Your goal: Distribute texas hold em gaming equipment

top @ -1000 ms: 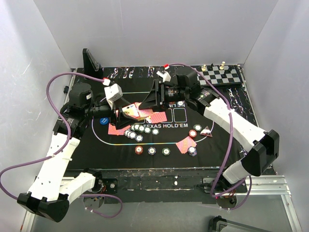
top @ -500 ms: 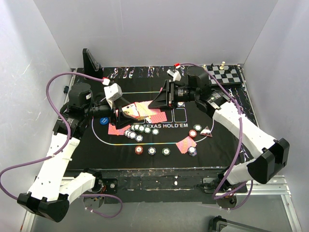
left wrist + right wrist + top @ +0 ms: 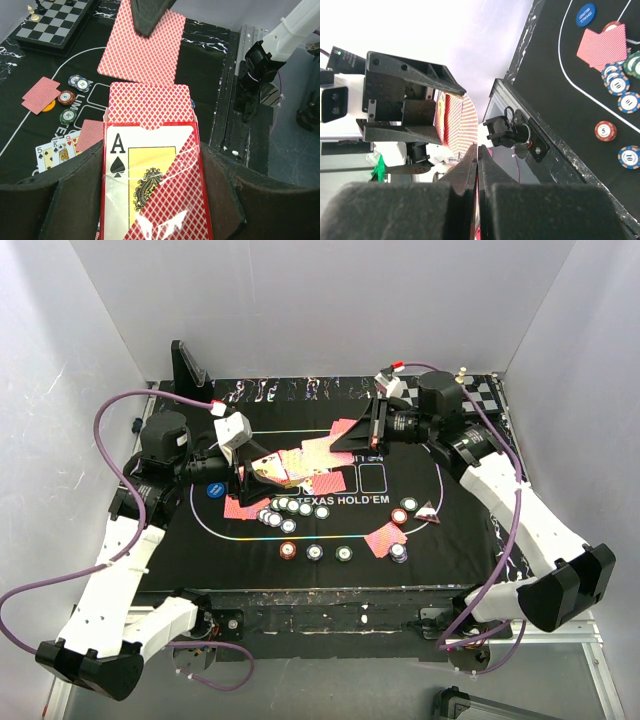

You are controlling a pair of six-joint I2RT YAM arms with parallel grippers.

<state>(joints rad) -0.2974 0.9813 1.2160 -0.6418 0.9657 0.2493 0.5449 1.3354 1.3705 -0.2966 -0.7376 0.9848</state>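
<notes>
one red-backed card (image 3: 142,55) is nipped at its far edge by the right pincer (image 3: 355,436), tips pressed together on it, just beyond the mouth of the card box (image 3: 150,190). the left pincer (image 3: 245,472) grips that box by its sides. below both pincers, dealt cards (image 3: 238,508) and a row of chips (image 3: 315,552) already lie on the mat (image 3: 450,540). i judge dealing well under way, with this card not yet placed.

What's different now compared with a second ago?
The right gripper closed on one red-backed card and pulled it from the card box, drawing back rightward. The left gripper kept holding the box; chips and dealt cards stayed put.
</notes>
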